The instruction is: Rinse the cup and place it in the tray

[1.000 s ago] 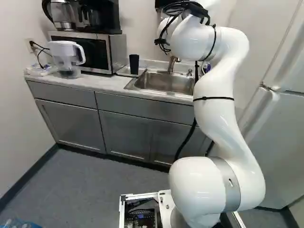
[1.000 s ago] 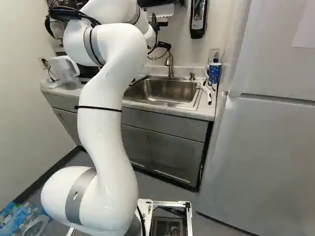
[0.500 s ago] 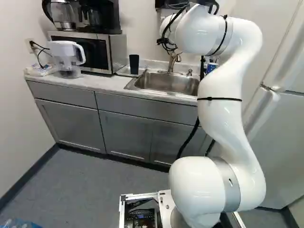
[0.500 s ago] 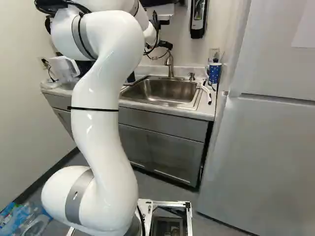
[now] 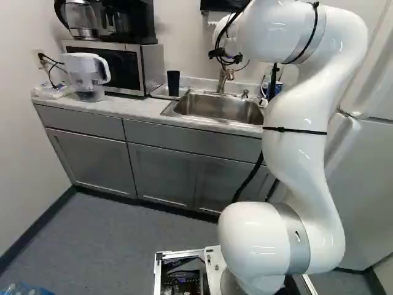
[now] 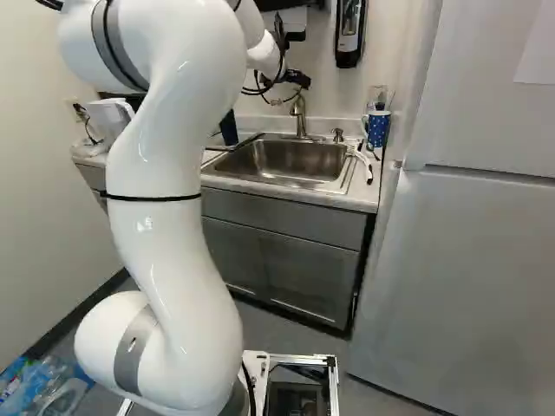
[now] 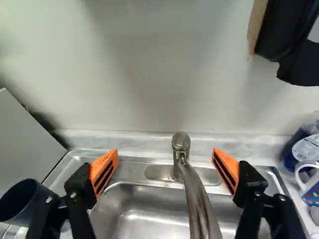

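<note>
Wrist view: your gripper (image 7: 166, 153) is wide open and empty around the line of the tap (image 7: 198, 204), while the cup (image 7: 36, 211) stands off to one side.
On progress, you have the cup upright beside the sink (image 5: 215, 107), and in the left base view it seems to be on or at the edge of the metal tray (image 5: 158, 93) on the worktop (image 5: 138, 109), though you cannot tell exactly where its base sits. You can see no water running, and nothing shows whether the cup has been rinsed; if it hasn't, you likely have the tap, the rinse and the placing left. Relative to the gripper, the cup lies outside the fingers, nearer one of them, with neither pad gripping it.
</note>
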`<state>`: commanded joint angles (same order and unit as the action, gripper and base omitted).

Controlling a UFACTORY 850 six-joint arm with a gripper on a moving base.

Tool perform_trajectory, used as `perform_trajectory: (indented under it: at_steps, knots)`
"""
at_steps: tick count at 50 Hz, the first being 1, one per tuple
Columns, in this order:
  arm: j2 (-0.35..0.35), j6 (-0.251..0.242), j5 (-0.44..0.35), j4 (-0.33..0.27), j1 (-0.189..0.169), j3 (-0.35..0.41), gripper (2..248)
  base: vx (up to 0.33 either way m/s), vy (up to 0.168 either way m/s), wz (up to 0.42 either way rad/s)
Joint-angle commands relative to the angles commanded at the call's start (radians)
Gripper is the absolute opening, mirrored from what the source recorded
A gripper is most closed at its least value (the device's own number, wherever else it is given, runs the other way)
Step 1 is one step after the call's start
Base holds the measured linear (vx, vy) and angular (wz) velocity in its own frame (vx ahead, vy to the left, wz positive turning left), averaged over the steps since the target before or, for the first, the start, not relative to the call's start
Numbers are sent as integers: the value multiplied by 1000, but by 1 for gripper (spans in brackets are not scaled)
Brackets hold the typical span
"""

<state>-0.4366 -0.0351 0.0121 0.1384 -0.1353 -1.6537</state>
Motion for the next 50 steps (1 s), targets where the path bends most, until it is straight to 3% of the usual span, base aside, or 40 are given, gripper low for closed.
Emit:
perform_trajectory:
  at_steps: [15,38,50]
  knots:
    - [69,0,92,-16,-24,83,247,0,0,0]
    - [169,0,306,-137,-66,200,247,0,0,0]
    - [220,0,434,-154,-89,258,247,0,0,0]
